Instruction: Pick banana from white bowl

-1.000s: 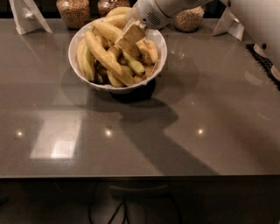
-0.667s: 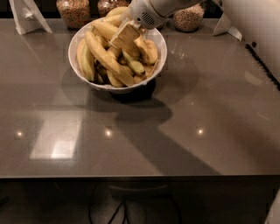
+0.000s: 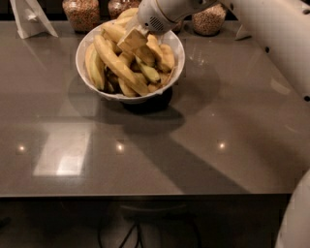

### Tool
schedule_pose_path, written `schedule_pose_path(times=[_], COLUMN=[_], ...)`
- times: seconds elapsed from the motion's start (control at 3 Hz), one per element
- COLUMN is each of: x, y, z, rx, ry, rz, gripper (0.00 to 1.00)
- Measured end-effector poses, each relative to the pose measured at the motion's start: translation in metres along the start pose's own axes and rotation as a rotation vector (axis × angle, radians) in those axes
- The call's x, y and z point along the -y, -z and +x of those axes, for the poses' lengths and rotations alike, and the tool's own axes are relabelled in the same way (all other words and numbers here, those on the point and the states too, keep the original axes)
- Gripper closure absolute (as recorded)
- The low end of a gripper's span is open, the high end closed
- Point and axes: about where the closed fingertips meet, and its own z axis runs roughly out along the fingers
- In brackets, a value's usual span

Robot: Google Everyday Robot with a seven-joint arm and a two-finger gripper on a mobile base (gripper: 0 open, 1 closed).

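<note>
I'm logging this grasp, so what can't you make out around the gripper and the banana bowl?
All in the camera view:
- Gripper, down on the pile at the back of the white bowl: what it touches is hidden under its own body.
- Long banana: whether the gripper contacts it cannot be told.
- Lower bananas: mostly buried under the top ones.
- Glass jars: tops cut off by the upper edge.

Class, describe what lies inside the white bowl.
Heaped bananas, one long banana across the front. The tool sits atop the pile, covering fruit beneath; the floor of the white bowl is hidden.
</note>
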Motion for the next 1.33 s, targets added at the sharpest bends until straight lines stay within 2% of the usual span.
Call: schedule_pose_path(times=[0.67,1.33], x=[0.0,0.006], y=[-0.001,0.012], z=[-0.002,-0.017], rx=[0.004,0.021], ry=[0.0,0.022], rz=[0.002,0.033], gripper=[0.97,1.0])
